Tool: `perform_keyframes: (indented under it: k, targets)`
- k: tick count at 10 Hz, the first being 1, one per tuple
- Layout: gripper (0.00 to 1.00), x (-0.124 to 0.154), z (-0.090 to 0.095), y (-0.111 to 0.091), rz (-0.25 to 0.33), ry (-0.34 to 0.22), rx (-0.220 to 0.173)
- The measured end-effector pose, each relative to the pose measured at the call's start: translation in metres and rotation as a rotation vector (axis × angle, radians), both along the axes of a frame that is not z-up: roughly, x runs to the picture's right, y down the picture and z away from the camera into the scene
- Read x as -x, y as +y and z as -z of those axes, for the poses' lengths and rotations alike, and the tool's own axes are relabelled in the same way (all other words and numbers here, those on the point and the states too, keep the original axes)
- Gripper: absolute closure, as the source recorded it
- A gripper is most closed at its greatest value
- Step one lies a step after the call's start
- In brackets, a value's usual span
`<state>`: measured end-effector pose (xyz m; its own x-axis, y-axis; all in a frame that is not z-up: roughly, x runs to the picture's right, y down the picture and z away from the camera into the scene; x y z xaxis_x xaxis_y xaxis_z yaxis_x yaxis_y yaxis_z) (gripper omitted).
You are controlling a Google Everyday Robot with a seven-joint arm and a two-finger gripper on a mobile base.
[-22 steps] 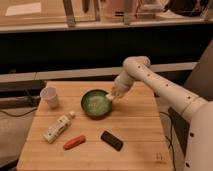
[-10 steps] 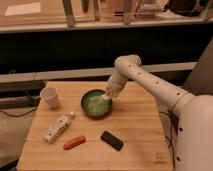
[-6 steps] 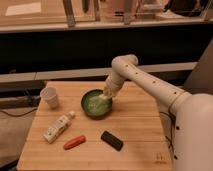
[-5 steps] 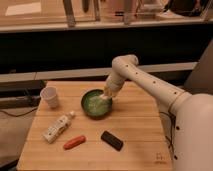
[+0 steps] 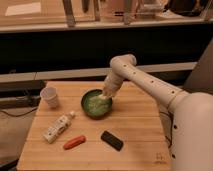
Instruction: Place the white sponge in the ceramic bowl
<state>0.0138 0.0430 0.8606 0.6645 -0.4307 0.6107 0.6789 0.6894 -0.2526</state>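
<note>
The ceramic bowl [image 5: 84, 104], with a dark green rim and a speckled light-green inside, stands on the wooden table [image 5: 142, 125] a little left of centre. My gripper [image 5: 104, 96] points down over the right side of the bowl, above its inside. A pale off-white patch at the gripper's tip may be the white sponge, but I cannot tell it apart from the gripper. No sponge lies anywhere else on the table.
A white paper cup [image 5: 49, 96] stands left of the bowl. A white bottle [image 5: 58, 127] lies at the front left. A red-orange object [image 5: 74, 142] and a black block [image 5: 112, 140] lie in front of the bowl. My arm reaches in from the right.
The gripper has moved left from the bowl's right rim to over its inside. Nothing else has moved.
</note>
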Motion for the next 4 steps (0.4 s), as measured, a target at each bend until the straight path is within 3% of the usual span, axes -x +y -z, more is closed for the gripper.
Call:
perform_keyframes:
  k: [2,4]
  targets:
    - [0.95,-0.0003,-0.0008,-0.0004,0.003,0.002,-0.001]
    - [0.87,0.0039,-0.0020,-0.0001,0.009,0.000,0.000]
